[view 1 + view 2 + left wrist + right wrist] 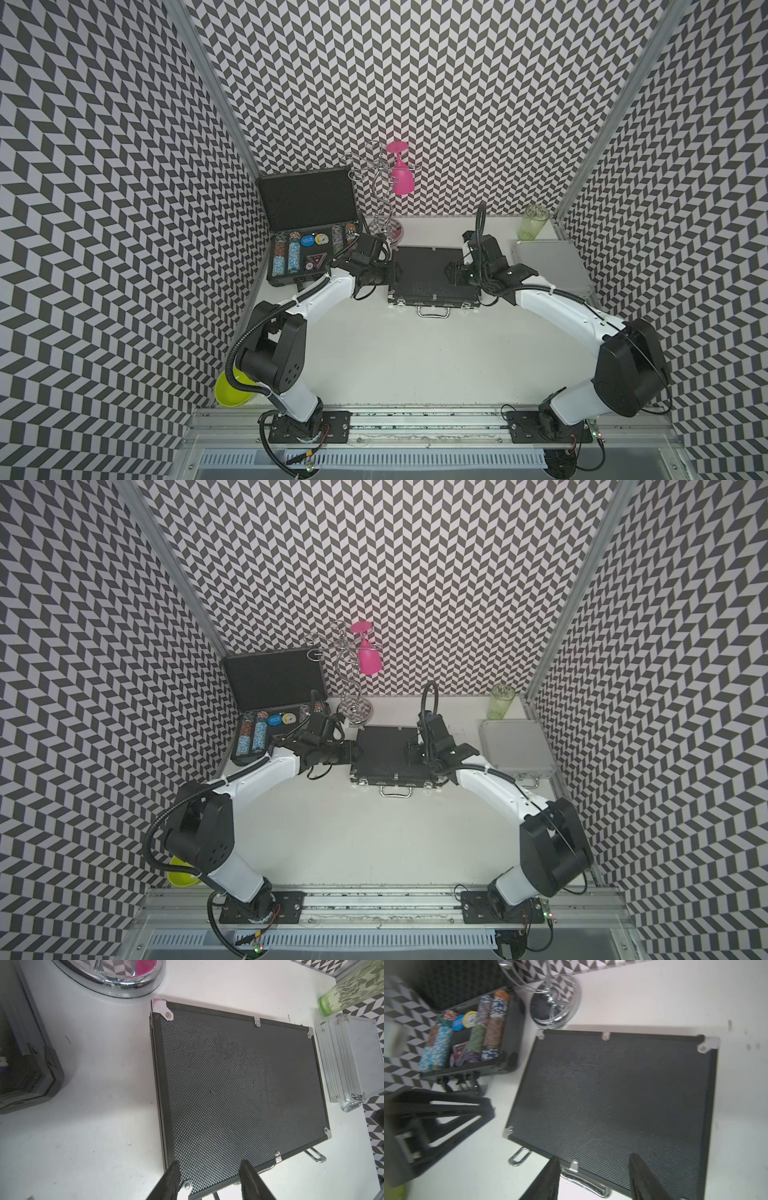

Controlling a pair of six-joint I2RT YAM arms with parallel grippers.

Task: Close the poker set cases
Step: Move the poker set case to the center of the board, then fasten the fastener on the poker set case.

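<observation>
The flat black case [428, 270] [386, 750] lies shut mid-table, its silver handle [433, 311] facing the front edge. My left gripper [395, 272] [209, 1163] hovers open over the lid's left front corner, nothing between its fingers. At the lid's right side, near the handle, my right gripper [451, 272] [595, 1157] is also open and empty. The large dark-grey case [307, 253] [467, 1032] stands open at the far left, lid [309, 199] upright, colourful chips showing. The small ribbed silver case [548, 266] [353, 1053] lies shut at the right.
A chrome glass rack [388, 230] carrying a pink glass [401, 174] stands behind, between the open case and the black one. A green tumbler [536, 222] sits at the back right corner. A yellow bowl [232, 388] rests at the front left by the left arm's base.
</observation>
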